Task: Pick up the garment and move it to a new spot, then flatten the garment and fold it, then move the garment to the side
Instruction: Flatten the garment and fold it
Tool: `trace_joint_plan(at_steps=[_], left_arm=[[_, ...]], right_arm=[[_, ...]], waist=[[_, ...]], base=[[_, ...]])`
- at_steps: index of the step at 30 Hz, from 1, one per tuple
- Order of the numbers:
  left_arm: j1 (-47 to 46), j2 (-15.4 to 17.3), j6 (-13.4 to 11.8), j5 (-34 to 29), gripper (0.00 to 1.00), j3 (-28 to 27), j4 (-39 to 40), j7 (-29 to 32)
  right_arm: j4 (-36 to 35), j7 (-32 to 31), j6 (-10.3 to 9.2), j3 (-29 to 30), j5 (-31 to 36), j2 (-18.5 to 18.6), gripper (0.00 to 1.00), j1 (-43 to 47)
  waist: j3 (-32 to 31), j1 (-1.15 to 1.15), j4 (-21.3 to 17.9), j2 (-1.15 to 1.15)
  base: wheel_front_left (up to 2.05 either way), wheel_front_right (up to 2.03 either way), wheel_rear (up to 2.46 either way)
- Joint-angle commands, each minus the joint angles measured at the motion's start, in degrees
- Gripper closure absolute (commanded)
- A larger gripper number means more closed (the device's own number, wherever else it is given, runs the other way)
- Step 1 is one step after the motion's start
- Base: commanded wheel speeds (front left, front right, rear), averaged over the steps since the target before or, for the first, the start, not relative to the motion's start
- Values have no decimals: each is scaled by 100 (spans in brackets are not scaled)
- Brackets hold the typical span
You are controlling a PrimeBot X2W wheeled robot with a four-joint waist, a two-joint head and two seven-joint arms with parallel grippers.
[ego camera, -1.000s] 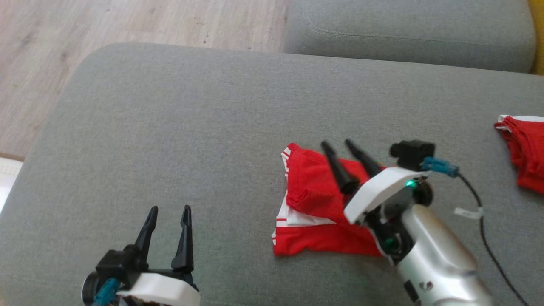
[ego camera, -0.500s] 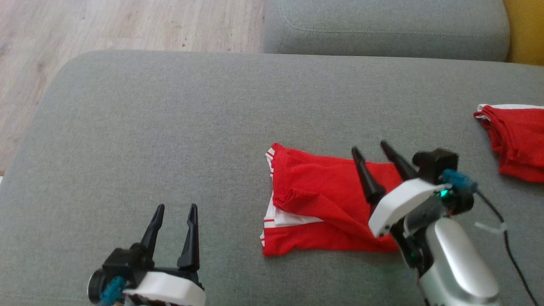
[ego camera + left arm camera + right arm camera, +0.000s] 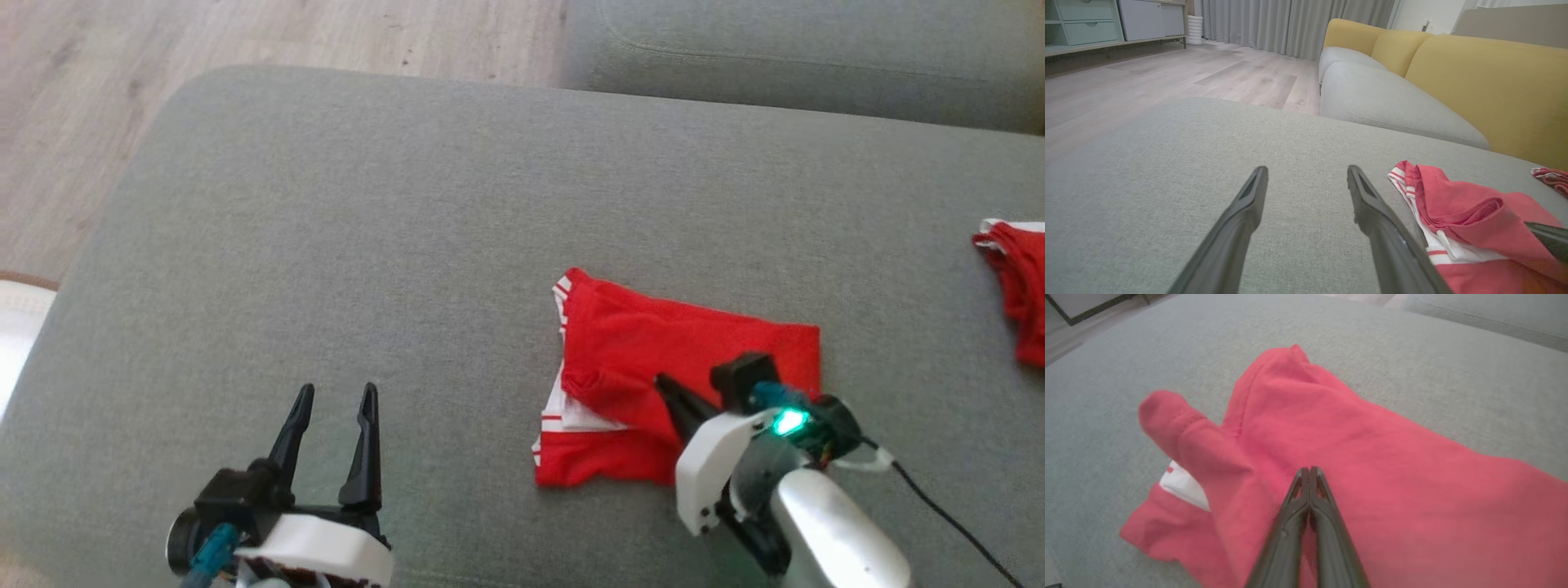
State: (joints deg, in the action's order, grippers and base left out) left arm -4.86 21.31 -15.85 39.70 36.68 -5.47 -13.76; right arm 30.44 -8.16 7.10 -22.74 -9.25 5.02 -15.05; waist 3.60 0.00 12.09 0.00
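Garment [image 3: 637, 343], red, white trim: one, rumpled on grey cushion [image 3: 367, 204], 4 o'clock (head view). Second red cloth [image 3: 1020, 286]: one, 3 o'clock. Two grippers: left gripper [image 3: 336, 389], 7 o'clock, jaws released; right gripper [image 3: 1309, 469], jaws clenched, tips on Garment.

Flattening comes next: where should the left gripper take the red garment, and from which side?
Probably the white-striped hem on the garment's left edge, approached low from the left gripper's side: that edge faces it, and the rolled fold there stands raised.
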Motion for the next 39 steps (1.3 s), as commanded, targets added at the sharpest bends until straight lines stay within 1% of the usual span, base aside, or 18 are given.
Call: trace_joint_plan(at_steps=[1,6,10,12,14,16,17,18,19,20,24,30,31,35,39], left_arm=[[-281,78,21,-28,0,-259,109,-73],[-242,74,17,-30,0,-243,99,-77],[-208,94,3,-10,0,-268,106,-81],[-197,94,-12,-4,0,-280,110,-82],[-188,100,-15,3,0,-287,104,-84],[-176,109,-21,8,0,-293,96,-84],[-171,113,-27,10,0,-295,92,-82],[-166,120,-29,16,0,-305,79,-83],[-161,122,-26,23,0,-311,70,-84],[-155,118,-30,26,0,-314,67,-85],[-131,85,-35,23,0,-278,74,-86],[-94,-16,-28,24,0,-231,30,-93],[-94,-16,-28,24,0,-231,30,-93],[-28,-65,23,39,0,-327,-24,-107],[41,-66,21,-23,0,-390,-98,-114]], right_arm=[[-142,22,39,-266,-86,-3,100,-271],[-143,-10,39,-951,-377,10,100,-162],[-112,-88,39,-1388,-579,25,100,-127],[-99,9,39,-1447,-719,0,100,-140],[-116,197,39,-1369,-786,-29,100,-192],[-150,392,39,-1182,-822,-54,84,-249],[-173,487,39,-1065,-812,-63,63,-272],[-206,591,39,-922,-790,-72,52,-289],[-251,701,39,-753,-762,-81,16,-292],[-299,809,39,-567,-726,-94,0,-288],[-546,1095,39,109,-450,-135,0,-149],[-1124,1239,39,1055,-118,-196,0,395],[-1124,1239,39,1055,-118,-196,0,395],[-1643,1274,39,1502,69,-210,0,882],[-2051,1241,39,1690,-62,-212,0,1373]], waist=[[-15,0,65,0],[-78,0,115,0],[-98,0,59,0],[-101,0,16,0],[-118,0,-34,0],[-159,0,-97,0],[-185,0,-127,0],[-221,0,-168,0],[-249,0,-200,0],[-282,0,-244,0],[-396,0,-403,0],[-518,0,-636,0],[-518,0,-636,0],[-581,0,-767,0],[-618,0,-850,0]], base=[[0,0,0],[0,0,0],[0,0,0],[0,0,0],[0,0,0],[0,0,0],[0,0,0],[0,0,0],[0,0,0],[0,0,0],[0,0,0],[0,0,0],[0,0,0],[0,0,0],[0,0,0]])
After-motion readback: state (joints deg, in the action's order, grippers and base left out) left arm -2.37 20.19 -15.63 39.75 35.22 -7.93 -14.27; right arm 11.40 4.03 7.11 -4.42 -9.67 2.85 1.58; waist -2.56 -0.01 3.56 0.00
